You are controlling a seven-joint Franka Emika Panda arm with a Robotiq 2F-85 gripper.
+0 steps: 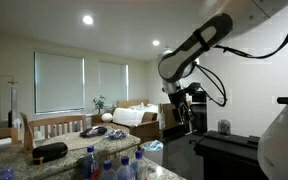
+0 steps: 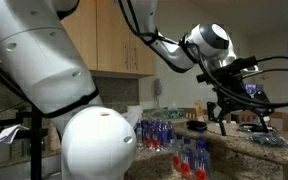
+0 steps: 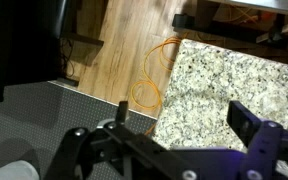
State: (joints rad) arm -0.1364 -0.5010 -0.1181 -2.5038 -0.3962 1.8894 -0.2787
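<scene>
In the wrist view my gripper [image 3: 182,120] stands open, its two dark fingers [image 3: 246,122] far apart with nothing between them. Below it lies the edge of a speckled granite countertop [image 3: 229,75]. In both exterior views the gripper [image 1: 184,108] [image 2: 224,100] hangs in the air well above the counter, touching nothing. Several water bottles with blue caps [image 1: 116,166] [image 2: 164,131] stand on the granite counter [image 2: 234,150], some with red labels [image 2: 190,160]. They are off to the side of the gripper and lower down.
A wood floor [image 3: 114,50] with a looped orange cable [image 3: 149,85] and a grey mat [image 3: 44,115] lies beside the counter. A black pouch [image 1: 50,152] rests on the counter. A black box [image 1: 227,147] stands near the arm. Chairs [image 1: 56,125] and a sofa [image 1: 134,114] stand behind.
</scene>
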